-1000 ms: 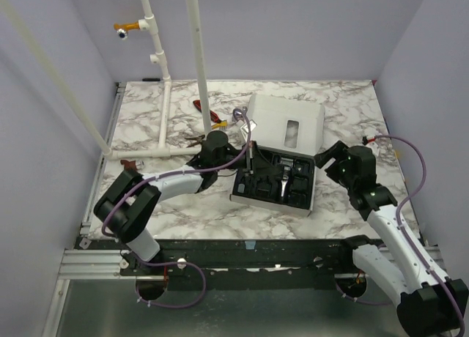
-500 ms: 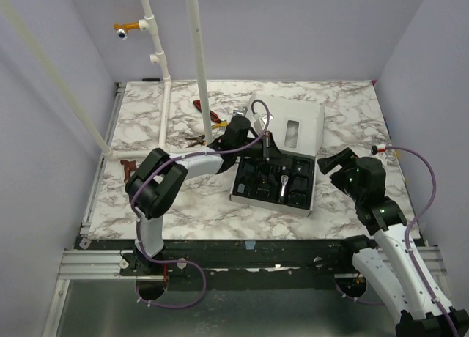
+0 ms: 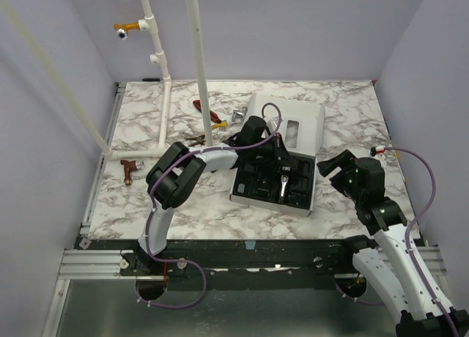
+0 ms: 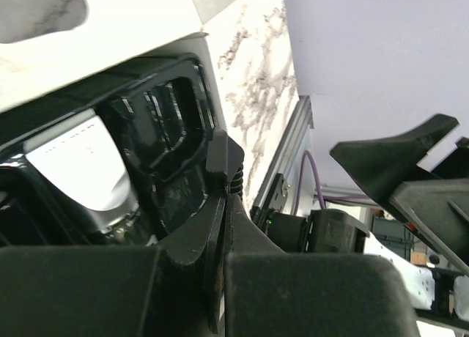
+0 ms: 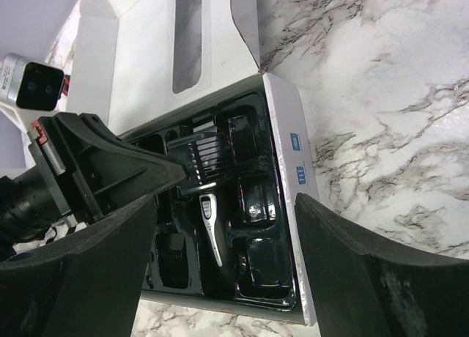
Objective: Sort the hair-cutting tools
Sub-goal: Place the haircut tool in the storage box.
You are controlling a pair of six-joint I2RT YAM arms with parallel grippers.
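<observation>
black comb guard (image 5: 205,160) is pinched by the left gripper (image 5: 176,174) over the case (image 5: 283,168); a matching slot must be found. right gripper (image 3: 333,163) is spread.

On the marble-patterned table (image 3: 198,212), right of centre frame, a white box (image 3: 311,121) lies open with its windowed lid folded back, and its black compartmented tray (image 3: 253,189) holds a slim clipper (image 3: 283,184) with a silver blade end. The left gripper (image 3: 275,148) reaches in from the lower left and sits closed over the tray's upper compartments; the right gripper (image 3: 331,165), jaws apart, hangs just beside the box's right edge. Red- and yellow-handled tools (image 3: 207,114) lie upper centre by the white pipe frame (image 3: 165,106), and a reddish-brown T-shaped piece (image 3: 130,167) lies at left.
</observation>
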